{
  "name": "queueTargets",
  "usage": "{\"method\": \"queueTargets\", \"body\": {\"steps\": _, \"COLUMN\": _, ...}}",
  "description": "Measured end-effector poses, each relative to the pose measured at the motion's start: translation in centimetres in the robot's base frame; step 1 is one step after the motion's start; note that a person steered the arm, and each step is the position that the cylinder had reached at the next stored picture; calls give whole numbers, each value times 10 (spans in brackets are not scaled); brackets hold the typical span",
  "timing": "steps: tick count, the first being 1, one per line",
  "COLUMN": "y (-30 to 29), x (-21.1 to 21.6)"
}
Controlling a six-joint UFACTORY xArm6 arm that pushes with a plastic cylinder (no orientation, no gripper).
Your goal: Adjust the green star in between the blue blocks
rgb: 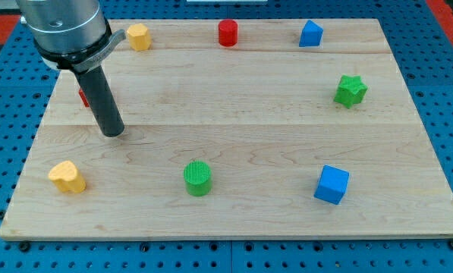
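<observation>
The green star (350,90) sits near the board's right edge, in the upper half. A blue block (310,34), roughly triangular, sits at the view's top right. A blue cube (331,184) sits at the lower right. The star lies between the two in height, a little to their right. My tip (113,131) rests on the board at the view's left, far from the star and both blue blocks.
A yellow block (138,36) and a red cylinder (228,32) sit along the top edge. A red block (83,96) is mostly hidden behind the rod. A yellow heart (67,177) and a green cylinder (198,178) sit near the bottom. The wooden board (234,114) lies on a blue perforated table.
</observation>
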State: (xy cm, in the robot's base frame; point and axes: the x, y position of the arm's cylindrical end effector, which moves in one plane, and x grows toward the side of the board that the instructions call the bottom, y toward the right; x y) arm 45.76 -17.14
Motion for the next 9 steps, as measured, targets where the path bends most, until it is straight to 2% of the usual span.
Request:
{"method": "queueTargets", "body": {"steps": 5, "y": 31, "x": -43}}
{"method": "queueTargets", "body": {"steps": 7, "y": 187, "x": -40}}
{"method": "queueTargets", "body": {"steps": 8, "y": 287, "x": -23}}
{"method": "queueTargets", "body": {"steps": 9, "y": 390, "x": -33}}
